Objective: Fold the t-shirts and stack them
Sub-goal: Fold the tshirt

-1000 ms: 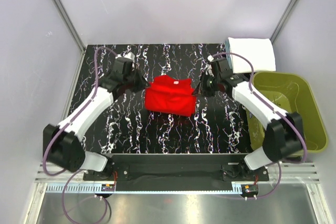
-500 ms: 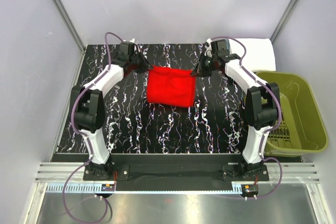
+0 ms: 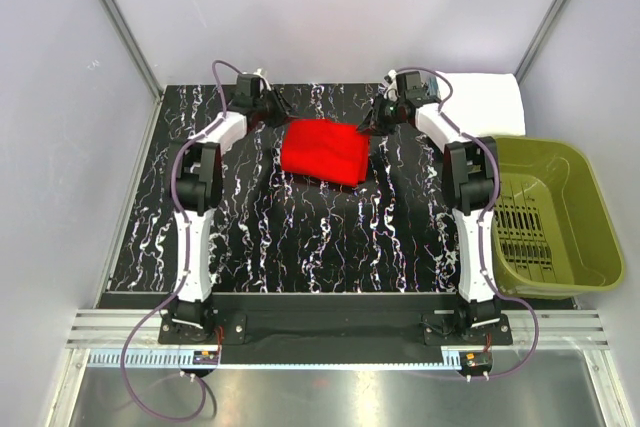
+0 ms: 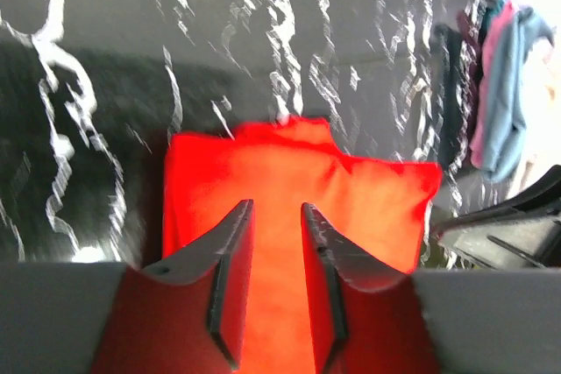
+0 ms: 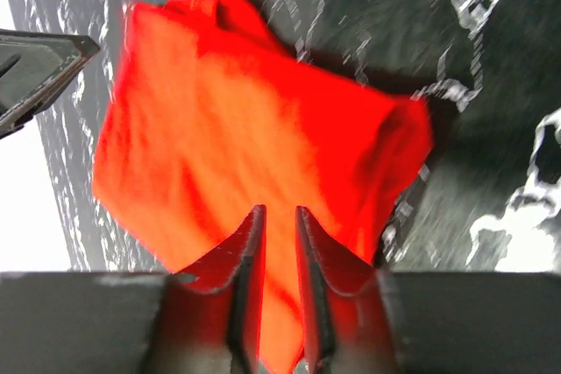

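Slightly parted fingers (image 5: 244,278) hang over the red t-shirt (image 5: 254,146), seemingly not touching.

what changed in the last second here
The left gripper and right gripper reached out toward the far edge, carrying the red shirt with them. They then parted their jaws and seem to have let it go; it lies on the table. The white stack and basket stayed put.

Red t-shirt (image 3: 322,151), wht shirt (image 3: 485,102), blk/wht marbled table (image 3: 300,237), olive basket (image 3: 560,187).
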Available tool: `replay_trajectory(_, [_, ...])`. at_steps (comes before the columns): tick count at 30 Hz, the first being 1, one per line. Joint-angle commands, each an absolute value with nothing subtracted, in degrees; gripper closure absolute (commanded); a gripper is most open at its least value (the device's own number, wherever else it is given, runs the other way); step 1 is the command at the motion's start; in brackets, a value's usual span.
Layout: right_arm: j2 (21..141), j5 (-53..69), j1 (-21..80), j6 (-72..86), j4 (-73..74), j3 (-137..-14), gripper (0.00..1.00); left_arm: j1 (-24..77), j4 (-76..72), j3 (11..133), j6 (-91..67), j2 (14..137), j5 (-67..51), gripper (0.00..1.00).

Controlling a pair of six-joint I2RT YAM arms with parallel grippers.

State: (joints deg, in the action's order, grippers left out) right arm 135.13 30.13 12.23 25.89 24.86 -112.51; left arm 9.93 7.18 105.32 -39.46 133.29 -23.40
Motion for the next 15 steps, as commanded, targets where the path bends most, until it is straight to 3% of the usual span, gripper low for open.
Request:
replay_trajectory(1, [136.7,31.8,10.7,26.9,20.4,-118.9,0.68,8.0,0.2,112.8,-39.8,136.0,-27.9,0.65])
replay_trajectory(2, [137.3,31.8,10.5,27.1,20.3,-121.4,0.54,7.7,-2.1,113.5,-41.2,136.4,-29.2,0.62])
replay_trajectory(3, [137.2,31.0,10.3,26.8,20.3,-122.0,0.52,7.2,-2.4,115.0,-41.7,136.7,-29.8,0.57])
replay_trajectory(4, [136.9,30.7,10.3,26.2,20.3,-122.4,0.50,6.7,-2.2,115.7,-41.7,136.8,-29.7,0.46])
replay_trajectory(6, [135.4,29.8,10.2,24.0,21.0,-122.4,0.39,6.3,-0.4,117.5,-39.2,136.4,-29.4,0.39])
replay_trajectory(8, [133.2,29.0,10.2,22.2,22.8,-120.3,0.36,6.2,3.7,117.2,-36.1,134.6,-29.4,0.39])
replay_trajectory(15, [124.4,30.5,10.3,19.5,19.7,-103.9,0.36,7.9,11.5,99.2,-26.1,122.0,-24.3,0.39])
